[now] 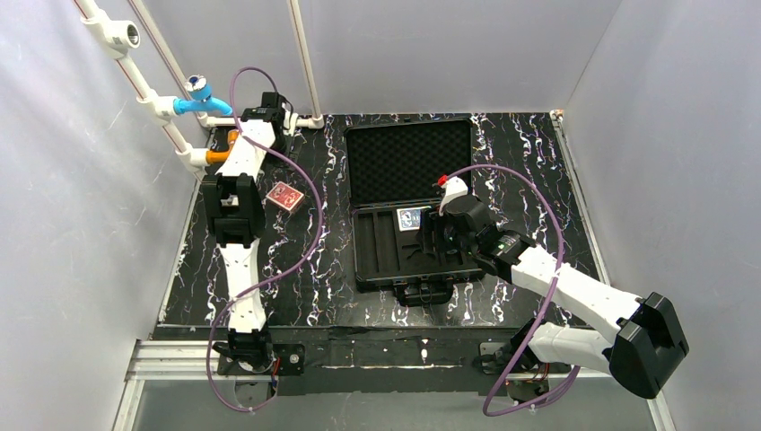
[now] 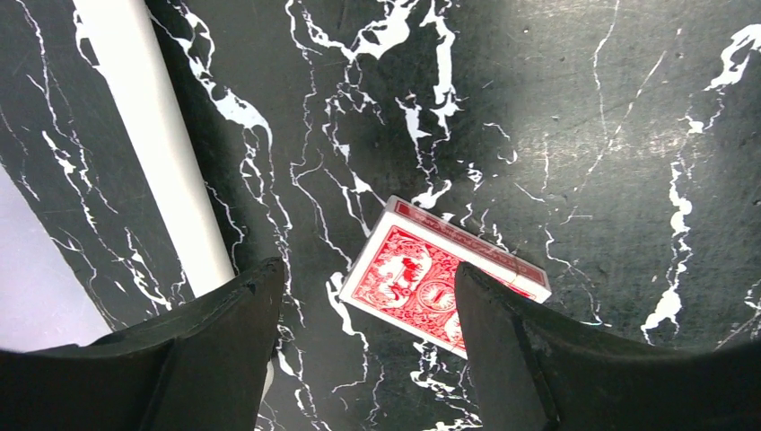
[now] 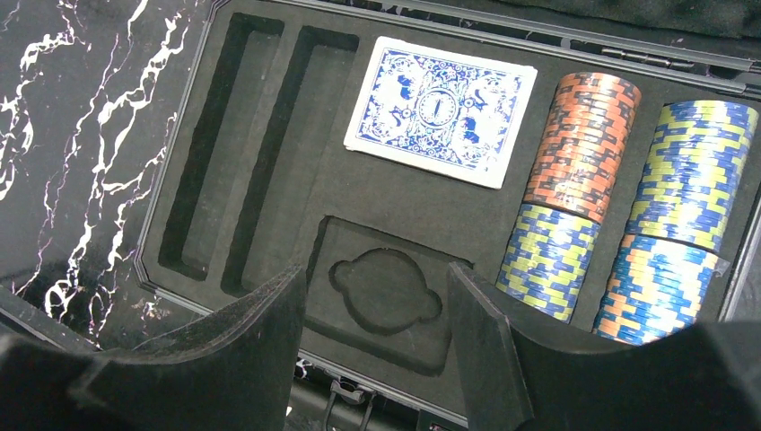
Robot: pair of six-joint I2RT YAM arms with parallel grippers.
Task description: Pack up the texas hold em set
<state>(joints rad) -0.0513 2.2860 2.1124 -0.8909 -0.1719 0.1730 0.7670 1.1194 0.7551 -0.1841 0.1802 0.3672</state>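
The black briefcase lies open in the middle of the table, foam lid at the back, slotted tray in front. A blue card deck rests flat in the tray, which also shows in the top view. Several chip rolls fill its right slots: an orange one and blue-yellow ones. My right gripper hovers open over the tray's front, holding nothing. The red card deck lies flat on the table left of the case. My left gripper is open above the table, its right finger overlapping the deck's near corner.
White pipes with a blue tap and an orange tap run along the back left wall. One pipe lies close to my left finger. Two long tray slots stand empty. Grey walls enclose the table.
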